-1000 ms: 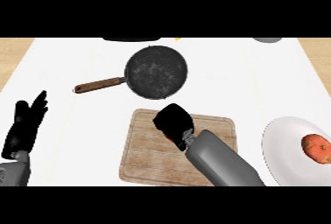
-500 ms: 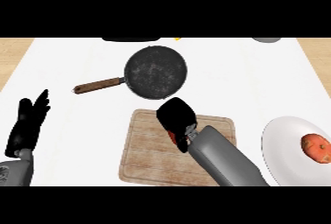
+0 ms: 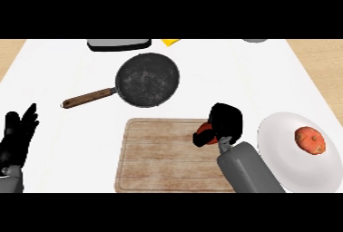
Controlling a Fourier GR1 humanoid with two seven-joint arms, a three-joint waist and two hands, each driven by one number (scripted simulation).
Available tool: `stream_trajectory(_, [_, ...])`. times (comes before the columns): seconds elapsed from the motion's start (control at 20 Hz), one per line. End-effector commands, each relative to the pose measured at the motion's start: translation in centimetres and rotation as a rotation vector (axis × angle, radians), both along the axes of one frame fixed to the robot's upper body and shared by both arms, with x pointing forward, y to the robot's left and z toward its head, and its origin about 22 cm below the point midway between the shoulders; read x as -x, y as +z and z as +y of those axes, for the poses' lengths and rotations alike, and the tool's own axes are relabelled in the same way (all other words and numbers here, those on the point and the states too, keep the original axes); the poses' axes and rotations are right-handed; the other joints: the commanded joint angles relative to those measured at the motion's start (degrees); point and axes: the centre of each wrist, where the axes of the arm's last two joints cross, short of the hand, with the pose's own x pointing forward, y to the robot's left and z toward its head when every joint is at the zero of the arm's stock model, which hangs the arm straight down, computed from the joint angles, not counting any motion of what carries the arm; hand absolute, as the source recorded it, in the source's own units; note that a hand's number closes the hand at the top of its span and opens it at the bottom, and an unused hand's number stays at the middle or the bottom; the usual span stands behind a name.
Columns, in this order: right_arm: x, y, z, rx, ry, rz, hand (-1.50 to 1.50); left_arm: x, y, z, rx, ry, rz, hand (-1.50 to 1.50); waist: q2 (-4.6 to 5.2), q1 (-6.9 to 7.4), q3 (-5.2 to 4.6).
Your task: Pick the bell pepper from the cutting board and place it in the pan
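My right hand [image 3: 224, 121] is curled around a red bell pepper [image 3: 206, 136], of which only a small patch shows below the fingers. It hangs over the right edge of the wooden cutting board [image 3: 161, 156]. The dark round pan [image 3: 147, 79] with a brown wooden handle [image 3: 87, 97] lies on the white counter, up and to the left of the board. My left hand [image 3: 19, 138] rests open at the left edge, fingers pointing up.
A white plate [image 3: 285, 136] at the right holds an orange-red fruit [image 3: 311, 140]. A dark and grey appliance [image 3: 118, 44], a yellow item [image 3: 170, 42] and a grey object [image 3: 254, 40] sit along the far edge.
My right hand has moved to the right across the board to its right edge, and the red pepper now shows under its fingers. The left hand has barely moved.
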Motion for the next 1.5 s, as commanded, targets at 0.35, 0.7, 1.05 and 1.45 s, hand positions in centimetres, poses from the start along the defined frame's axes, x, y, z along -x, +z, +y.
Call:
stream_trajectory(0.35, [5.3,9.0,7.5,-0.019,-0.313,-0.578,1.50,-2.1,1.3,-1.5,-0.015,-0.073,-0.023,0.00,1.23,4.84,-0.06])
stream_trajectory(0.7, [3.8,10.0,7.7,-0.052,-0.369,-0.632,1.50,-2.0,0.6,-3.0,0.000,-0.116,-0.042,0.00,2.14,6.95,0.01])
stream_trajectory(1.05, [-0.6,11.6,6.9,-0.161,-0.451,-0.664,1.50,-3.7,2.7,-3.6,0.004,-0.164,-0.064,0.00,2.83,8.73,0.09])
stream_trajectory(1.45, [-5.8,9.6,4.3,-0.230,-0.516,-0.622,1.50,-4.2,2.6,-4.1,0.015,-0.163,-0.069,0.00,3.40,9.62,0.12])
